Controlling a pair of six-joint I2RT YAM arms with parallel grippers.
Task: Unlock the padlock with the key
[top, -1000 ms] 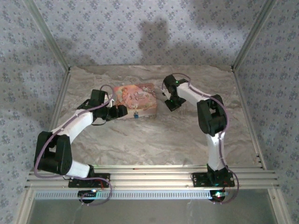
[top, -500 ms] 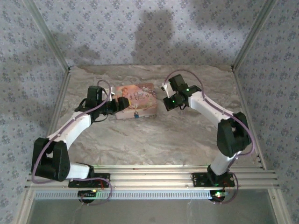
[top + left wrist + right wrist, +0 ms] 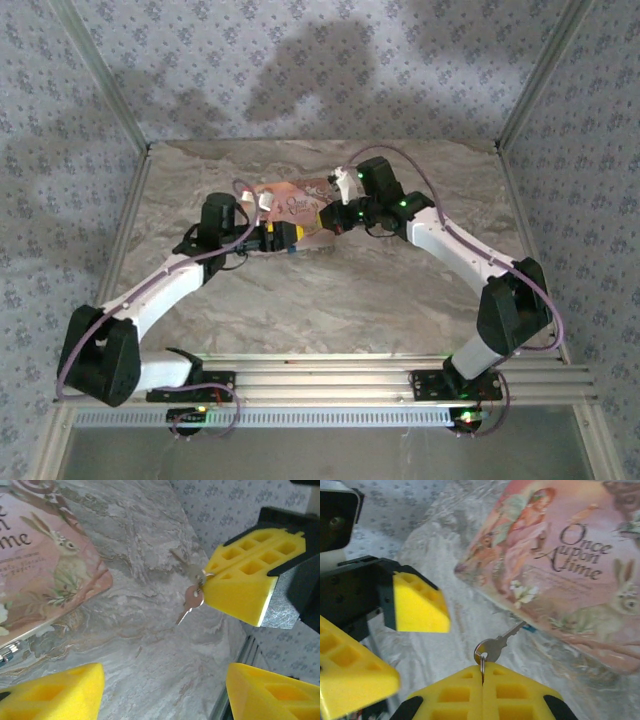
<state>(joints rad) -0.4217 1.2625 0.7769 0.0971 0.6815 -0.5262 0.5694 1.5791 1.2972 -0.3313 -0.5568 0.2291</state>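
- Marbled tabletop inside wallpapered walls; pink box lies toward the far side, both arms reach in to its near edge.
- Padlock: tiny blue thing on the tabletop, touching or just beside the box's 6 o'clock edge. Too small to tell which way the keyhole faces.
- Right tool: closed, pinching the key by its ring. It sits at about 1 o'clock from the padlock; in the right wrist view the key blade pokes forward, its tip near a blue speck at the box edge.
- Left tool: fingers apart, nothing between them, hovering at about 12 o'clock of the padlock.
- Step in hand, my read: left tool comes to the right tool to take the key from it.
- To do it well: close the left fingers on the key before the right ones let go of the ring.
- Key is held by the ring only, so it will likely swing; bring it in slowly, blade lined up with the left fingers.
- Risks: nudging the lock under the box edge, or tools bumping, since they are near each other.
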